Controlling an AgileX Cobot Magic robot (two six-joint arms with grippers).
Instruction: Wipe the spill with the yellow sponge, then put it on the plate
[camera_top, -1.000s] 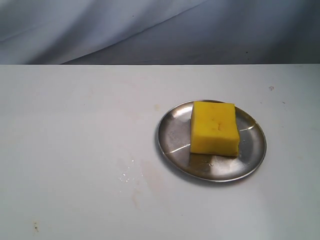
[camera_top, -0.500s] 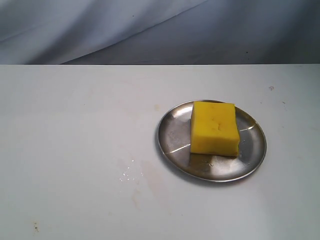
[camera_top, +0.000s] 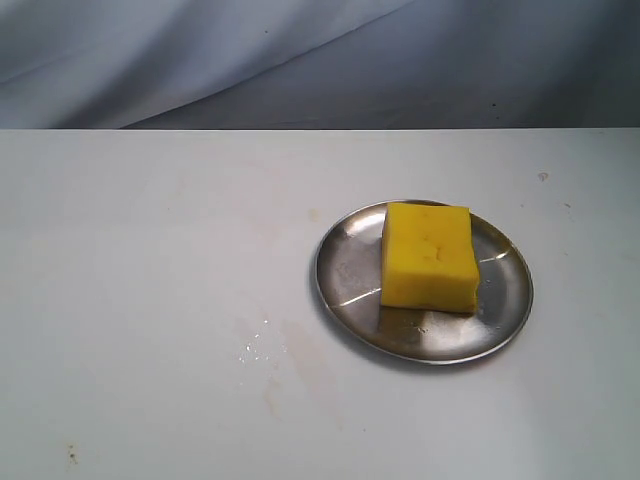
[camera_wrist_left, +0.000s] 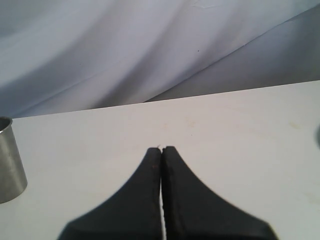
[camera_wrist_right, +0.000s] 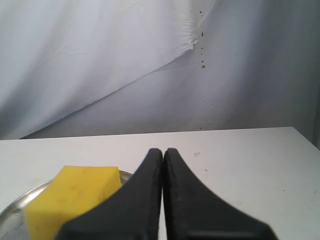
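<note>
The sponge (camera_top: 428, 255) lies flat on the plate (camera_top: 345, 270), right of centre in the exterior view and covering the plate's upper middle part. The spill (camera_top: 262, 350) shows as a few glinting droplets and a faint brownish smear on the table (camera_top: 150, 230), lower left of the plate and apart from it. The left gripper (camera_wrist_left: 161, 149) has its fingers pressed together on nothing, with a metal cylinder (camera_wrist_left: 10, 160) standing nearby. The right gripper (camera_wrist_right: 163, 150) is likewise closed and empty, hanging near the sponge.
</note>
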